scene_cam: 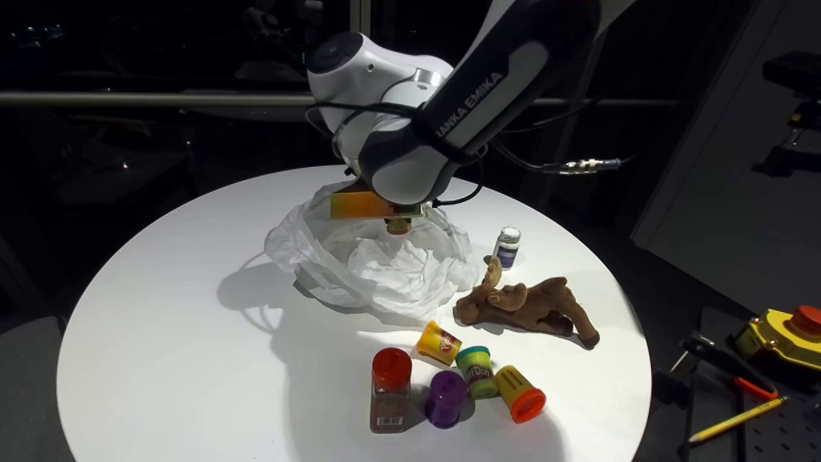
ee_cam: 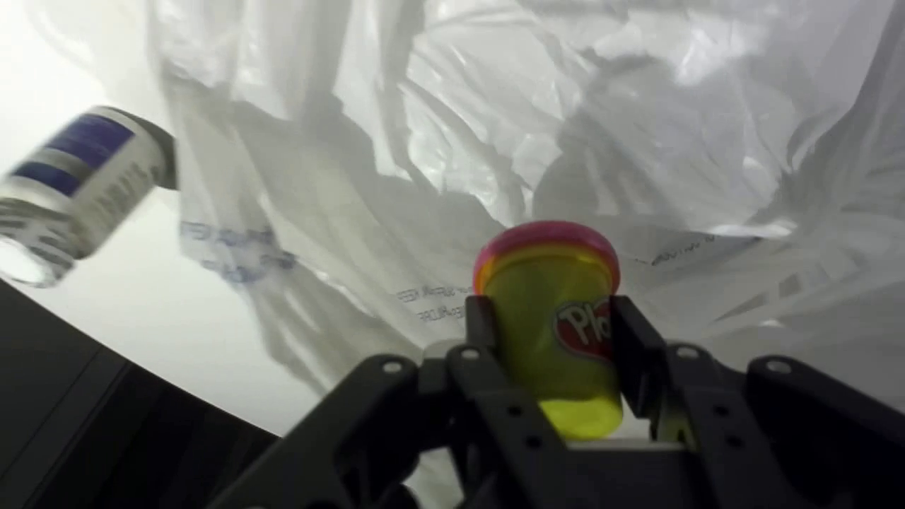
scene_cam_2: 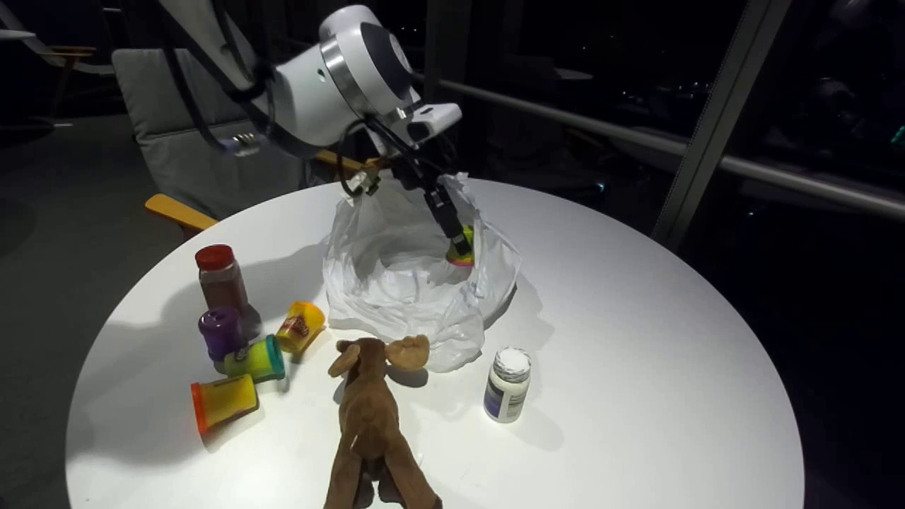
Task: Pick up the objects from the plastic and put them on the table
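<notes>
My gripper [ee_cam: 552, 318] is shut on a yellow Play-Doh tub [ee_cam: 534, 332], its pink lid facing away from the palm. The tub hangs within the mouth of the crumpled whitish plastic [scene_cam_2: 399, 297]; whether it touches the bag I cannot tell. On the white table [scene_cam: 173, 359] lies a brown moose [scene_cam: 551, 305], with a white bottle [scene_cam_2: 507, 389] standing close by. Near it are an orange-yellow tub [scene_cam: 439, 343], a green tub [scene_cam: 478, 372] with teal lid, a yellow tub [scene_cam: 513, 388] with orange lid, a purple tub [scene_cam: 446, 398] and a red-lidded jar [scene_cam: 391, 398].
The bag's walls rise around the gripper on the far part of the table. A grey chair [scene_cam_2: 205, 127] stands beyond the table edge. Off to the side are a yellow box [scene_cam: 779, 340] with a red button and a pencil [scene_cam: 737, 420].
</notes>
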Controlling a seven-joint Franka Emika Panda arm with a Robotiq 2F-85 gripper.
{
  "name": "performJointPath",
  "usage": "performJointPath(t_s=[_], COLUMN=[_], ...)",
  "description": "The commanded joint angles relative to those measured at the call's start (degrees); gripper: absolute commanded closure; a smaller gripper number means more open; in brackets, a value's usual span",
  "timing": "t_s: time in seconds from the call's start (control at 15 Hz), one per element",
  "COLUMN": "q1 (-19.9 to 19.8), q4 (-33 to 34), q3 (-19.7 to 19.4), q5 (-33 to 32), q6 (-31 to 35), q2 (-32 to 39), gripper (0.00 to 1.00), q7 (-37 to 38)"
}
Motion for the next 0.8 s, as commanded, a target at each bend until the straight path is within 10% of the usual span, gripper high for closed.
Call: performJointPath(t_s=[0.0,0.73], q1=[1.09,-9.83], q4=[-12.21,-28.42], q3=[3.72,20.54], q5=[-0.63,11.24], q6=[-5.05,-5.68], q2=[-12.99,-29.92], gripper=[0.82,0.82], q7=[1.99,-6.85])
